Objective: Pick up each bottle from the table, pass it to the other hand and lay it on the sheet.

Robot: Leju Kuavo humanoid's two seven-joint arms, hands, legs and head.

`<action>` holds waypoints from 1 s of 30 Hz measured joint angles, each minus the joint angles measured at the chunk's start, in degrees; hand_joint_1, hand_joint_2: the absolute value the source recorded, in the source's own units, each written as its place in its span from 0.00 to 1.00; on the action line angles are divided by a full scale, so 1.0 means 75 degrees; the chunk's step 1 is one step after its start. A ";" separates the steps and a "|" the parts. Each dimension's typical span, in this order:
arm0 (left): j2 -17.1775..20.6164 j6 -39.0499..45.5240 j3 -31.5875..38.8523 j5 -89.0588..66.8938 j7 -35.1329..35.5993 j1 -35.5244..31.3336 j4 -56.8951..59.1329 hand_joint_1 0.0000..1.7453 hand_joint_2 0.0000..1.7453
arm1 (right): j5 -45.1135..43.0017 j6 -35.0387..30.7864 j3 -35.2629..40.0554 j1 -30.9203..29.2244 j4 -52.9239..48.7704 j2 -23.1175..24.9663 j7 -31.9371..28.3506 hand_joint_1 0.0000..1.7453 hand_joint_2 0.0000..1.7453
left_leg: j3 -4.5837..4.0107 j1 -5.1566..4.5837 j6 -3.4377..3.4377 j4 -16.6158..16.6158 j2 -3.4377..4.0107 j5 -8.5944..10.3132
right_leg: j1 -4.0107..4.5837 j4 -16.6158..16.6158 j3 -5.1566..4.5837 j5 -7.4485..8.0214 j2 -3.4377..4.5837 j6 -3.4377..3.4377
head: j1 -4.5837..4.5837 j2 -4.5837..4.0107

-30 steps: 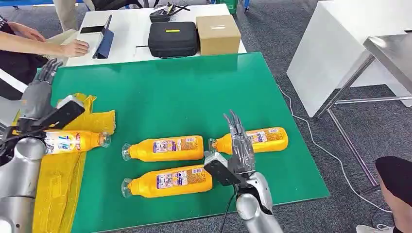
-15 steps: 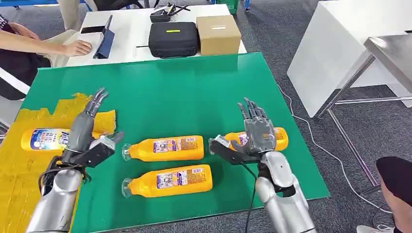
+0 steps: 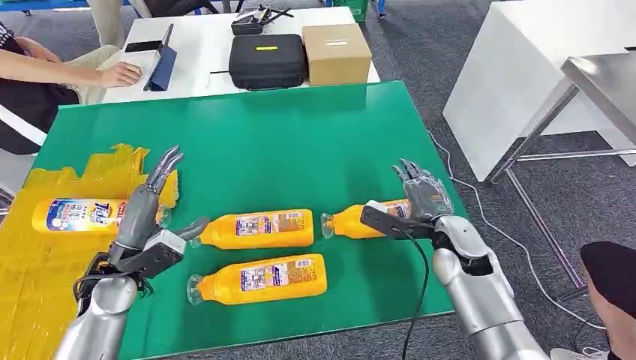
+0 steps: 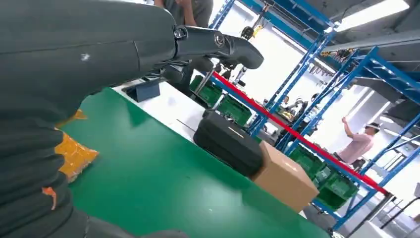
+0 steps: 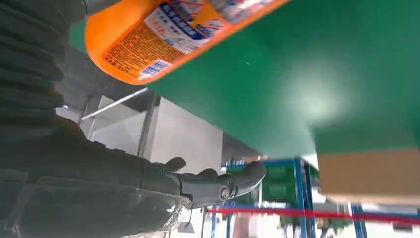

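Observation:
Three orange bottles lie on the green table [image 3: 300,142]: one in the middle [image 3: 259,229], one nearer the front edge [image 3: 262,277], one to the right [image 3: 351,222]. A fourth bottle [image 3: 75,215] with a blue and white label lies on the yellow sheet [image 3: 37,277] at the left. My right hand [image 3: 416,201] hovers over the right bottle's base end, fingers spread, thumb stretched along its side. In the right wrist view that bottle [image 5: 163,39] lies beside the extended fingers [image 5: 218,186]. My left hand [image 3: 146,221] is open above the sheet's edge, holding nothing.
Behind the green table stands a white table [image 3: 202,45] with a black case [image 3: 268,60], a cardboard box [image 3: 337,52] and a tablet [image 3: 159,64]. A person's arm [image 3: 67,67] rests at the back left. A steel table [image 3: 600,82] stands at the right.
My left hand has come off the sheet toward the table, leaving the labelled bottle lying there. My right hand has swung right and lowered over the right bottle's base.

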 measured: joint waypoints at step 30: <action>0.0070 -0.0140 0.0122 0.0108 -0.0015 -0.0018 0.0253 0.00 1.00 | -0.0767 0.0586 0.0866 -0.2496 0.4585 -0.0062 -0.0910 0.00 1.00 | 0.0025 0.0001 0.0011 0.0001 0.0003 0.0008 | 0.0006 0.0000 0.0023 0.0001 -0.0005 0.0000 | 0.0000 0.0000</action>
